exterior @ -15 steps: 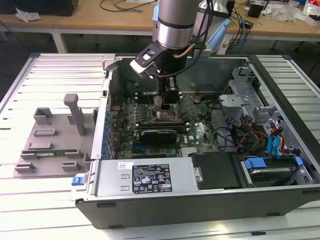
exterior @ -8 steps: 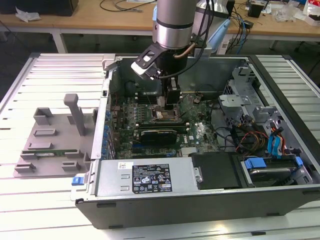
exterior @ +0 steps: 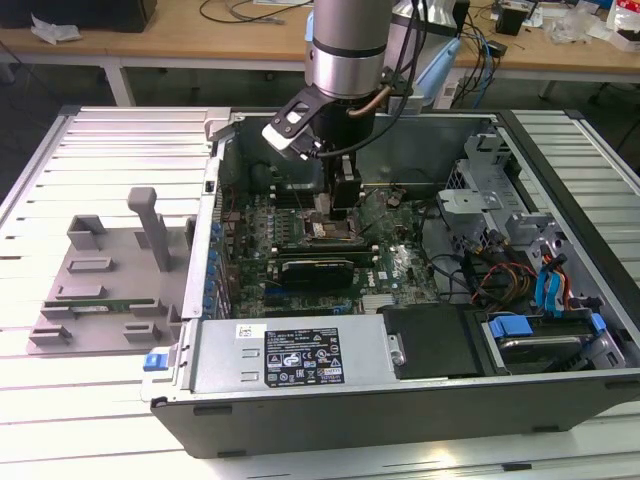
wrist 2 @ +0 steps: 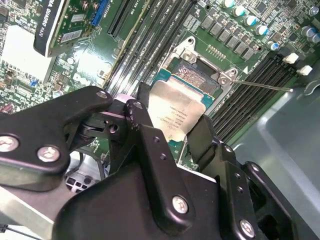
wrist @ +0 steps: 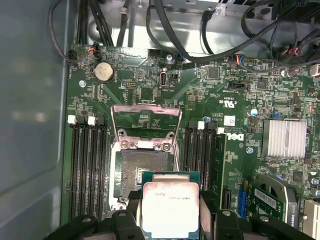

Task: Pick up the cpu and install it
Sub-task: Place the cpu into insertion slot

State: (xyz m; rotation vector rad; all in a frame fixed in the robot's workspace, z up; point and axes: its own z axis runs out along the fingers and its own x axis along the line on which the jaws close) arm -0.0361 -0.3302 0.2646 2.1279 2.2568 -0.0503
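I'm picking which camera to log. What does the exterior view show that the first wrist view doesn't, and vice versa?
Exterior view: the whole open computer case, a grey fixture on the exterior view's left, and the arm over the case. First wrist view: the cpu held in the jaws of the gripper at the open socket, its frame raised. Both: the green motherboard.

Exterior view overlooks the case [exterior: 400, 415]; both wrist views closely face the socket [wrist: 142, 167] [wrist 2: 200, 75].

- Arm [exterior: 345, 45] reaches straight down, wrist vertical.
- Gripper [exterior: 333, 222] points downward, black fingers [wrist 2: 150, 140] clamped against opposite edges of the cpu [wrist: 171, 212].
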